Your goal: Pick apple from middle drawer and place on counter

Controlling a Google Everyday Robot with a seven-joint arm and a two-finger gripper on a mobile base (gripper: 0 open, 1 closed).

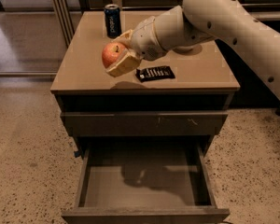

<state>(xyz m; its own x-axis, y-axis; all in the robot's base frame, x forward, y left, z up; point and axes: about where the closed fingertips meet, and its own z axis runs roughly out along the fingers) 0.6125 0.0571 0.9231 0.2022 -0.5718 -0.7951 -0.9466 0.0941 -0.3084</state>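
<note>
Placing step: the small red-orange apple (111, 55) is clamped in the pale hand (118, 54) above the beige tabletop (81, 69); lowering and release are needed.

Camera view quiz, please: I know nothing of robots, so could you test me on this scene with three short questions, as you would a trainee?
1. True or false: the apple lies in the open middle drawer.
2. Fill in: at the back edge of the counter stands a dark blue ____.
3. Where is the gripper? A inside the drawer; B above the counter, shut on the apple; C pressed against the drawer front.

Key
1. False: the gripper holds it.
2. can
3. B
</note>
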